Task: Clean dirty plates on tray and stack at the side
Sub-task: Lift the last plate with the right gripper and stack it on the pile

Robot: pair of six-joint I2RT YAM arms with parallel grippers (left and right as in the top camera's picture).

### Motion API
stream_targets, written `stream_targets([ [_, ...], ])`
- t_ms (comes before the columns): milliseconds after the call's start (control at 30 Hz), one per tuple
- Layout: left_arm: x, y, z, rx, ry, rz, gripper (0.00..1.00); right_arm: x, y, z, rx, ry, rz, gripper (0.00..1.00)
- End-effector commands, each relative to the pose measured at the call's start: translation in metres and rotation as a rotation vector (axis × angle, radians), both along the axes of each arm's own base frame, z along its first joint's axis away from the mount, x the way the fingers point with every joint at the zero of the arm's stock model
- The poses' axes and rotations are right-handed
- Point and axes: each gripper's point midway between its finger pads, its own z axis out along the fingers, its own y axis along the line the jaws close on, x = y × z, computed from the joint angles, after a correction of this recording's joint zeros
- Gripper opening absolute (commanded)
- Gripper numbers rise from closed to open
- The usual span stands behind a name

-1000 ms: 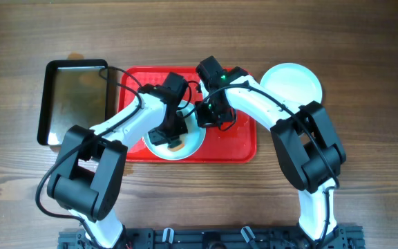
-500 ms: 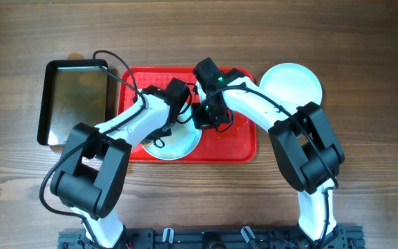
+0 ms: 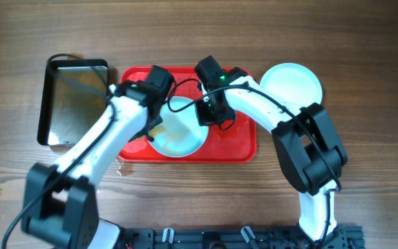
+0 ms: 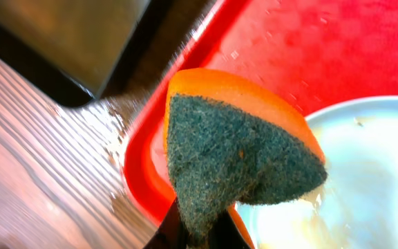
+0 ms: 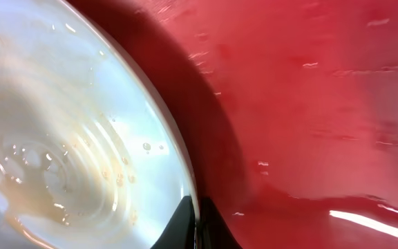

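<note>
Gripping a wedge-shaped sponge (image 4: 233, 152) by its lower tip, the left claw (image 4: 197, 232) is clenched; the sponge's dark green scouring face points at the wrist camera, with the orange foam layer behind it. The sponge hangs over the left rim of the red tray (image 3: 237, 145), just beside the left edge of the plate (image 3: 178, 135). This plate lies on the tray, toward its front edge and near the middle of its width. A thin, watery brown film covers the plate's inner surface. The right claw (image 5: 193, 225) is clamped on the right rim of the plate, with the rim pinched between its fingertips. A second white plate (image 3: 292, 84) rests on the wooden worktop (image 3: 365, 55) just beside the tray's far right corner; whether more plates lie beneath it cannot be determined. A dark metal pan (image 3: 74, 104) sits on the worktop just left of the tray. The worktop beside the tray's left edge is wet.
</note>
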Motion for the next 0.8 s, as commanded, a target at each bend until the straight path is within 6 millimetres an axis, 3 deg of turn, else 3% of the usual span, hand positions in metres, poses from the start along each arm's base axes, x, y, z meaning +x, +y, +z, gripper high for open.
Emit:
stream_targets([
  [0, -0.01, -0.012, 0.011, -0.149, 0.032, 0.017, 0.04, 0.018, -0.031, 0.04, -0.116, -0.161, -0.039, 0.04],
  [33, -0.012, -0.01, 0.01, -0.145, 0.042, 0.02, 0.04, 0.022, -0.039, 0.055, -0.143, -0.209, -0.049, 0.04],
  [67, -0.015, -0.007, 0.01, -0.14, 0.055, 0.028, 0.04, 0.028, -0.051, 0.084, -0.179, -0.297, -0.066, 0.04],
  [167, -0.016, -0.006, 0.01, -0.139, 0.058, 0.029, 0.08, 0.03, -0.068, 0.147, -0.219, -0.485, 0.084, 0.04],
  [300, -0.016, -0.006, 0.01, -0.138, 0.06, 0.026, 0.11, 0.029, -0.117, 0.201, -0.415, -0.645, 0.019, 0.04],
  [400, -0.016, -0.006, 0.01, -0.136, 0.064, 0.008, 0.09, 0.032, -0.146, 0.222, -0.578, -0.718, -0.024, 0.04],
  [500, -0.016, -0.006, 0.01, -0.136, 0.065, 0.005, 0.04, 0.034, -0.153, 0.226, -0.684, -0.722, 0.112, 0.04],
  [567, -0.014, -0.007, 0.01, -0.138, 0.057, 0.004, 0.04, 0.036, -0.165, 0.241, -0.817, -0.769, 0.102, 0.04],
  [767, -0.012, -0.007, 0.01, -0.141, 0.051, 0.003, 0.04, 0.03, -0.152, 0.29, -1.102, -0.933, 0.168, 0.04],
])
